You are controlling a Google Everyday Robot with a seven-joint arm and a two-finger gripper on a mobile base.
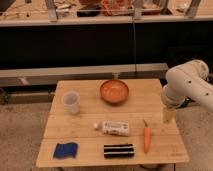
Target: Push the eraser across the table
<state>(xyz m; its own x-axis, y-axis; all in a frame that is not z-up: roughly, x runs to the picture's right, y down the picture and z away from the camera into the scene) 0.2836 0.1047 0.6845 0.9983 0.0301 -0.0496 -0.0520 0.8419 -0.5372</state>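
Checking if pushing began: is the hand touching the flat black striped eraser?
Apart. The camera view shows the hand at the right edge of the light wooden table, the orange carrot between it and the eraser.

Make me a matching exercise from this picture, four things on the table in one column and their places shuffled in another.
Things: 1 eraser; 2 blue pad; 3 orange bowl; 4 carrot.
Places: A back middle of the table; B front left corner; C front middle, just in front of the white bottle; D front right, nearest the gripper, which hangs at the table's right edge.
Pairs: 1-C; 2-B; 3-A; 4-D.
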